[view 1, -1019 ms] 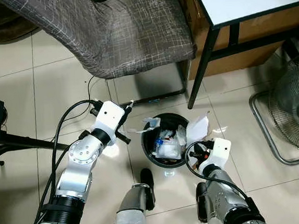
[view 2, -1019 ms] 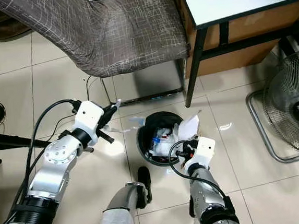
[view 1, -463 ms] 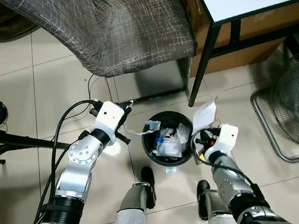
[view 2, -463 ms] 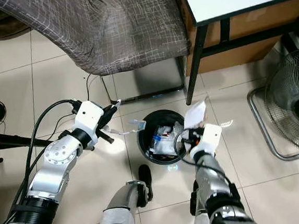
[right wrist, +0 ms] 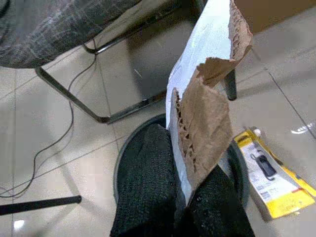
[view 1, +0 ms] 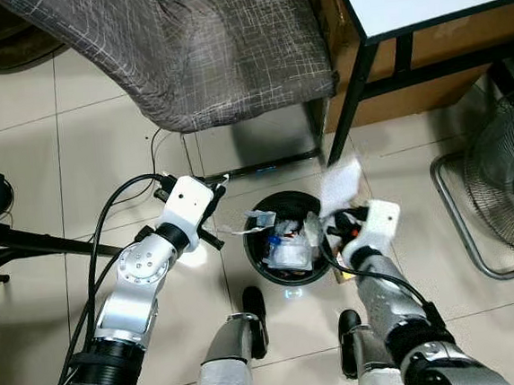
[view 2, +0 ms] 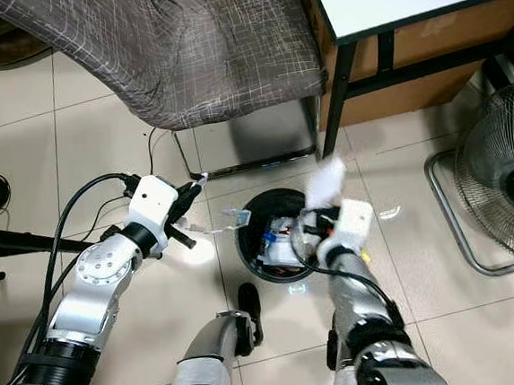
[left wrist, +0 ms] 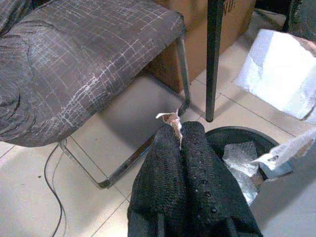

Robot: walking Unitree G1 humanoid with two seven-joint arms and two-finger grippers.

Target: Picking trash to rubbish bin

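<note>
A round black rubbish bin (view 1: 253, 247) stands on the tiled floor just ahead of my feet, stuffed with clear plastic and wrappers. A white strip (view 1: 257, 218) hangs over its left rim. My right gripper (view 1: 345, 225) is over the bin's right rim, shut on a torn piece of white and brown cardboard (view 1: 339, 187) that stands up from the fingers (right wrist: 148, 163). My left gripper (view 1: 217, 192) is left of the bin, above the floor, shut on a small paper scrap (left wrist: 173, 118) at its fingertips (left wrist: 197, 148).
A grey fabric chair (view 1: 209, 52) with a metal frame stands right behind the bin. A black table leg (view 1: 349, 112) and a floor fan (view 1: 510, 197) are to the right. A yellow package (right wrist: 269, 177) lies on the floor beside the bin. A black cable (view 1: 106, 215) trails left.
My right gripper has carried the cardboard up and leftward, from beside the bin to over its right rim. The left arm has stayed put.
</note>
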